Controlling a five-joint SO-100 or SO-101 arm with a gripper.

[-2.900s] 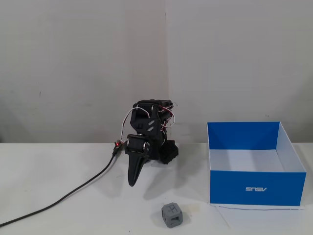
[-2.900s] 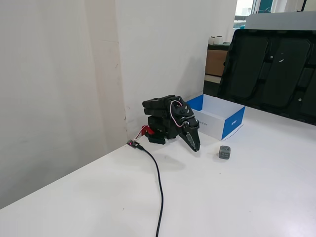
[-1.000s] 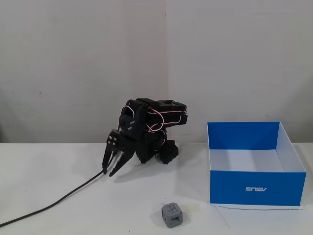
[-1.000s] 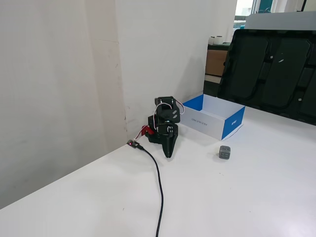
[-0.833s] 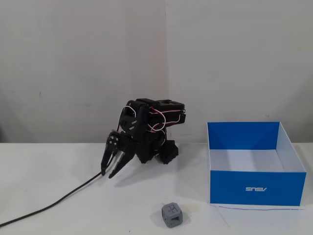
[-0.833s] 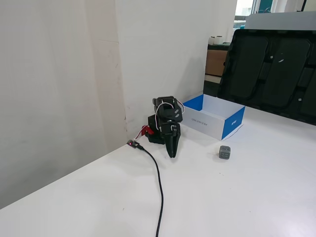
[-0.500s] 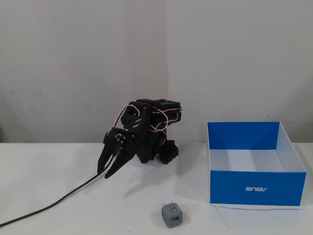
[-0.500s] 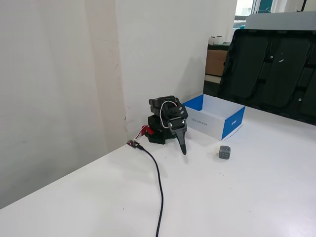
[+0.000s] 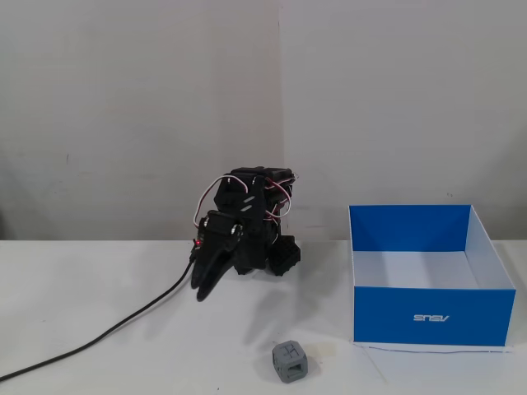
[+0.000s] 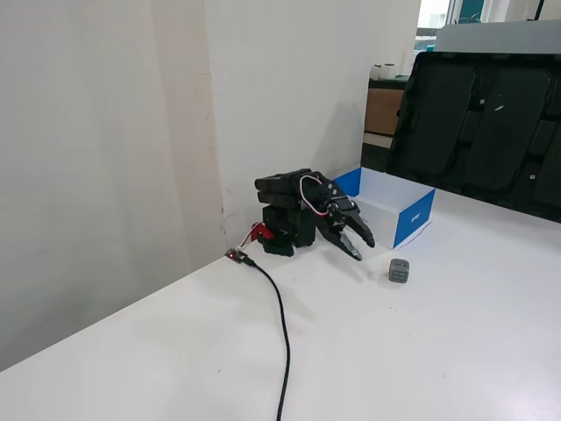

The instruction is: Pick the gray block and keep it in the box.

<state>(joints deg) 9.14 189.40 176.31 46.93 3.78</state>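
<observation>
The gray block point(image 9: 289, 361) is a small gray cube with cross-marked faces. It lies on the white table in front of the arm, just left of the box's near corner; it also shows in the other fixed view point(image 10: 399, 270). The box point(image 9: 432, 317) has blue outer walls and a white, empty inside, and stands at the right; in the other fixed view it is behind the arm point(image 10: 412, 219). The black arm is folded low over its base. My gripper point(image 9: 204, 295) point(image 10: 364, 249) points down at the table with its jaws slightly apart and empty, well short of the block.
A black cable point(image 9: 123, 325) runs from the arm's base to the left front across the table. A wall stands close behind the arm. Dark panels point(image 10: 491, 123) lean at the table's far side in a fixed view.
</observation>
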